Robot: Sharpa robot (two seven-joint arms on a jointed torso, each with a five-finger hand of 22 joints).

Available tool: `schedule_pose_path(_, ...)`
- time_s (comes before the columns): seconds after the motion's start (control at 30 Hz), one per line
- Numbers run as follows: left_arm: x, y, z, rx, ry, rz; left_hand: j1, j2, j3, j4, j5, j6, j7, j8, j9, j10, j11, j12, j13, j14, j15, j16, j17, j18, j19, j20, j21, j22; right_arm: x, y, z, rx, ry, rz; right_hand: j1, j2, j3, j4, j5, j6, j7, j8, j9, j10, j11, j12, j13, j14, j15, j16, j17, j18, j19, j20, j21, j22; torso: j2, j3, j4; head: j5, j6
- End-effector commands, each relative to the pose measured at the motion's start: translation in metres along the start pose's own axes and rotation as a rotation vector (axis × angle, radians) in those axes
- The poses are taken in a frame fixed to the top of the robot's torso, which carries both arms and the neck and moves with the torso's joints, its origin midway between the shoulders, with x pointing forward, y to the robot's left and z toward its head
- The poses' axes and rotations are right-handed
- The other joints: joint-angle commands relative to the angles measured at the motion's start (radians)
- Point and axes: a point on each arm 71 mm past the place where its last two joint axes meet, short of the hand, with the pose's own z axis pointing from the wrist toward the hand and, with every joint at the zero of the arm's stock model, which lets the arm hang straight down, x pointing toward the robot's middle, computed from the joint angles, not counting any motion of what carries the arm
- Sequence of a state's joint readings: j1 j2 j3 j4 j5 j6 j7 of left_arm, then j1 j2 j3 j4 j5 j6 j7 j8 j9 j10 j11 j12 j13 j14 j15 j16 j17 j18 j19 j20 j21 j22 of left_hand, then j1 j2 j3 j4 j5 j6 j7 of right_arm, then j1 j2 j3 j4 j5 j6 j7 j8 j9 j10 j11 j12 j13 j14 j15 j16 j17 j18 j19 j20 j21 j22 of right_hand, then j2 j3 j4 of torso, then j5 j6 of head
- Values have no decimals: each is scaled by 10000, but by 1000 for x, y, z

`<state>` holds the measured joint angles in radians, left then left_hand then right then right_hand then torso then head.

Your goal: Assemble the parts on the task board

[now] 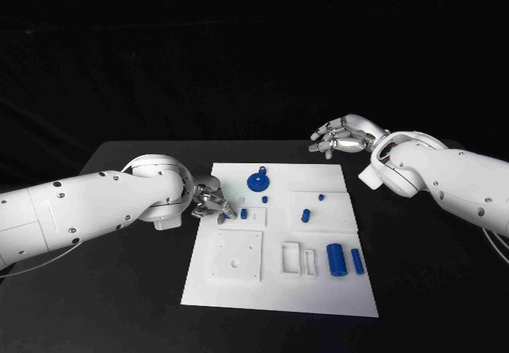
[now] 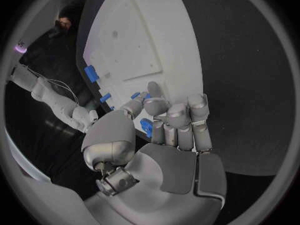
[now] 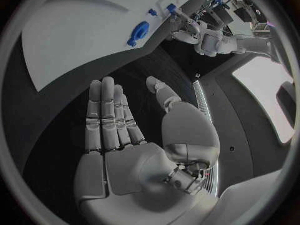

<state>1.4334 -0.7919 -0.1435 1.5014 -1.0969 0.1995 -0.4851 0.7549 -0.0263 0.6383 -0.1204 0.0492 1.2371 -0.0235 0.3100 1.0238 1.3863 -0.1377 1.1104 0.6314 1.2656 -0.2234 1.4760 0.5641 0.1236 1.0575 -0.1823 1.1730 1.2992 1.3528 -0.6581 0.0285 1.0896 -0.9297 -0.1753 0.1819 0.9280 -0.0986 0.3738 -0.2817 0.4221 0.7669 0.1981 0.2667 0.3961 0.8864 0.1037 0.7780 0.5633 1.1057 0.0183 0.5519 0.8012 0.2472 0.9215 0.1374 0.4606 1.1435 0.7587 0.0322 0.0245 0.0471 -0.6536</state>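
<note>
Apparently the assembly is only partway along. On the white board (image 1: 281, 294) several blue pieces already stand in place: a round wheel-like piece (image 1: 258, 180) near the far edge, a small peg (image 1: 244, 213) by the left side, another peg (image 1: 305, 215) on a raised tile, and two blue cylinders (image 1: 343, 259) lying side by side toward the right. The square white plate (image 1: 235, 256) and the two narrow white frames (image 1: 296, 260) look unfilled, so I judge that more fitting is left.

The left hand (image 1: 209, 202) sits at the board's left edge, fingers curled in around a small blue part (image 2: 147, 127) pinched against the thumb. The right hand (image 1: 341, 135) hovers over the black table (image 1: 435, 279) beyond the board's far right corner, fingers spread and holding nothing.

Much of the held part is covered by the fingers, so its shape is hard to tell, as is which seat it is meant for. Whether the standing pegs are fully seated cannot be made out either.
</note>
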Motion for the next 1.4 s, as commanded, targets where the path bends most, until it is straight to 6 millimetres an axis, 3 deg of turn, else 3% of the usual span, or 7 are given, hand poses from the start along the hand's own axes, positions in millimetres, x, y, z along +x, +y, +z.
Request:
schedule_pose_path(0.03,7,6,4,-352,146,37,-196,-341,-58,219,-9,-50,7,-56,-26,10,50,-15,-12,-25,-54,-23,-8,5,-50,-880,-26,-17,1,1,0,-102,118,36,-89,9,20,-15,68,-56,114,69,-13,-54,-15,67,-18,49,26,-39,15,146,88,16,-51,12,0,5,-2,5,10)
schedule_pose_path(0.17,7,5,4,-343,143,40,-329,-549,-194,354,-6,-39,11,-86,-43,13,52,-16,-8,-26,-56,-15,-5,14,-48,-886,-14,-21,1,1,0,-102,118,36,-89,9,20,-15,68,-56,114,69,-14,-55,-15,68,-19,49,26,-40,16,146,88,16,-52,13,1,9,-11,7,17)
schedule_pose_path(0.23,7,5,4,-343,140,41,-422,-459,-604,211,2,-39,4,-110,-43,1,51,-13,4,-42,-60,-5,2,33,-83,-895,4,-10,1,1,0,-97,115,35,-89,9,20,-15,68,-56,114,69,-14,-55,-15,68,-20,49,26,-40,16,146,88,16,-52,13,1,11,-12,6,17)
schedule_pose_path(0.33,6,5,4,-331,114,30,-442,-502,-728,171,-5,-36,3,-122,-45,-6,45,-17,6,-49,-65,-5,2,44,-100,-900,2,-13,1,1,0,-101,117,36,-89,9,20,-15,68,-56,114,70,-14,-55,-15,69,-21,49,26,-41,17,146,88,16,-53,14,1,12,-9,4,25)
schedule_pose_path(1.17,3,5,5,-328,-97,-69,-476,-875,-939,229,-7,-8,-18,-151,-40,-6,23,-26,13,-52,-93,-2,1,91,-112,-917,-19,-50,2,2,1,-116,144,45,-66,4,26,-30,65,-62,114,72,-18,-59,-16,77,-31,51,25,-49,26,146,88,12,-61,22,2,-3,3,-32,63)
schedule_pose_path(1.23,3,5,5,-349,-103,-71,-513,-1016,-964,279,-7,-11,-18,-158,-40,-6,23,-30,12,-54,-96,-5,0,94,-112,-916,-23,-57,2,2,1,-121,142,46,-67,4,26,-30,64,-62,114,72,-18,-59,-15,77,-31,51,25,-49,26,146,89,12,-62,23,1,-3,4,-26,56)
schedule_pose_path(1.4,3,6,4,-297,-157,-91,-584,-1779,-709,905,-3,-5,-24,-188,-26,13,16,-47,12,-46,-112,-12,-8,137,-63,-926,-42,-117,2,2,1,-117,140,45,-69,3,24,-28,64,-63,115,72,-19,-60,-15,78,-33,51,25,-50,28,146,89,13,-63,24,-3,1,2,-30,55)
